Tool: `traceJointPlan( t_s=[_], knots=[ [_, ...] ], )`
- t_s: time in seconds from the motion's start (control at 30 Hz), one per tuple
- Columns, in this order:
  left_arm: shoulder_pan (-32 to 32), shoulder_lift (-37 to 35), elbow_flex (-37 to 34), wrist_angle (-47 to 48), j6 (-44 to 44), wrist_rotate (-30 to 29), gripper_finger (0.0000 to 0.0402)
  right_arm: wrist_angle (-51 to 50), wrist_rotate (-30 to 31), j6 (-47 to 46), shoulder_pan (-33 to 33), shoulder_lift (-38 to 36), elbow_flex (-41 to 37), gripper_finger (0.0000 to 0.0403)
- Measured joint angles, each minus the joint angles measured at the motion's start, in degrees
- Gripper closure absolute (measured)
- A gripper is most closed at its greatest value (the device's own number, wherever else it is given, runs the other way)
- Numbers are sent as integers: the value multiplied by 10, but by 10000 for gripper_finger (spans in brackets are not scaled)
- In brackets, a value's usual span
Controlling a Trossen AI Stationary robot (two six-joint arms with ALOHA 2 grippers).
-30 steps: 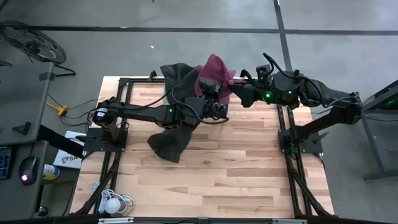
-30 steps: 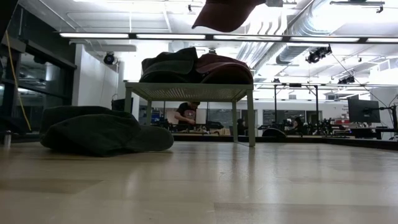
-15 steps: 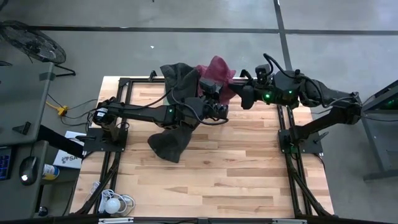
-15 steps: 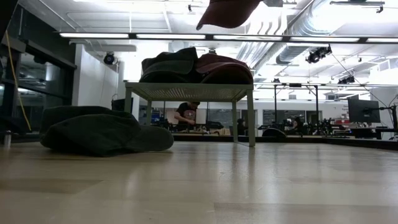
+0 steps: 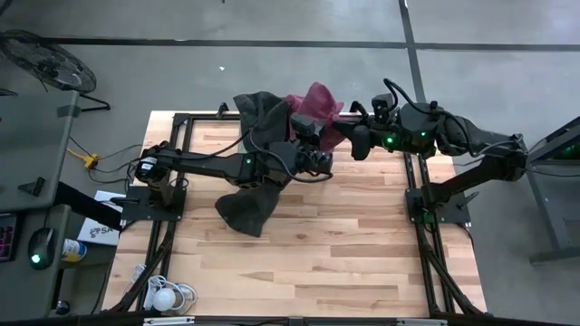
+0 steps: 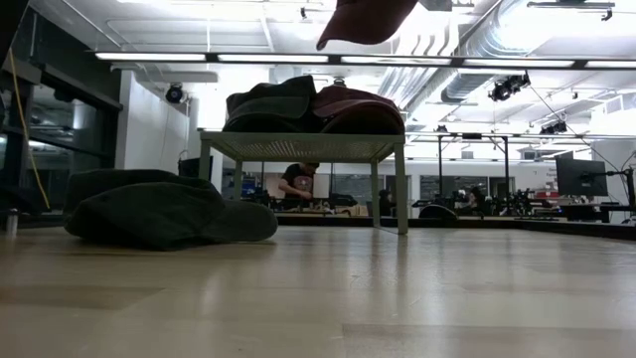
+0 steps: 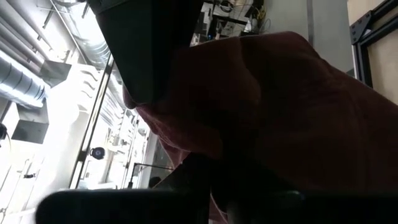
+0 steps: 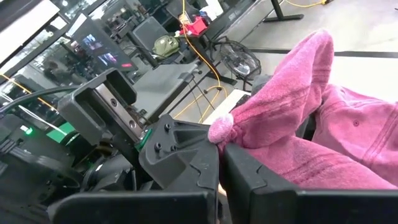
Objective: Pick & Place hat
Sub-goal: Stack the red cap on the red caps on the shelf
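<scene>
Both tools grip the pink hat (image 5: 315, 101) in the upper middle of the frame. The left tool (image 5: 313, 136) pinches one side, and the right tool (image 5: 349, 136) is closed on the other.

The table (image 5: 344, 235) is viewed from overhead and from tabletop level; the hat (image 5: 314, 109) is shared, close in both wrist views.

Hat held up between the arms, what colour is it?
Pink hat; right wrist view shows it best.
</scene>
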State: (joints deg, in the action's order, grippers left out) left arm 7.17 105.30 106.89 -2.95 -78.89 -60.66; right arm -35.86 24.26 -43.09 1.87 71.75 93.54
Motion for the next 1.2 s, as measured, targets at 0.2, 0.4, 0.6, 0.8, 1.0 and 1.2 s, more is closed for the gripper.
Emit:
traceJointPlan(
  t_s=[0.2, 0.4, 0.6, 0.8, 1.0, 1.2],
  knots=[
    [0, 0, 0, 1, 0, 0, 372, 1, -4, 12, 0, 0, 0, 402],
    [0, 0, 0, 0, 0, 0, 369, 7, -6, 32, 0, 0, 0, 402],
    [1, 0, 0, 0, 28, 0, 368, 7, -11, 42, 0, 0, 0, 402],
    [1, 0, 0, 1, 41, 0, 366, 7, -24, 60, 0, 0, 0, 403],
    [7, 0, 0, -3, 44, 35, 329, 6, -57, 95, -9, -3, 0, 403],
    [13, 0, 0, -7, 48, 18, 263, 1, -129, 131, -52, -14, 0, 403]
  ],
)
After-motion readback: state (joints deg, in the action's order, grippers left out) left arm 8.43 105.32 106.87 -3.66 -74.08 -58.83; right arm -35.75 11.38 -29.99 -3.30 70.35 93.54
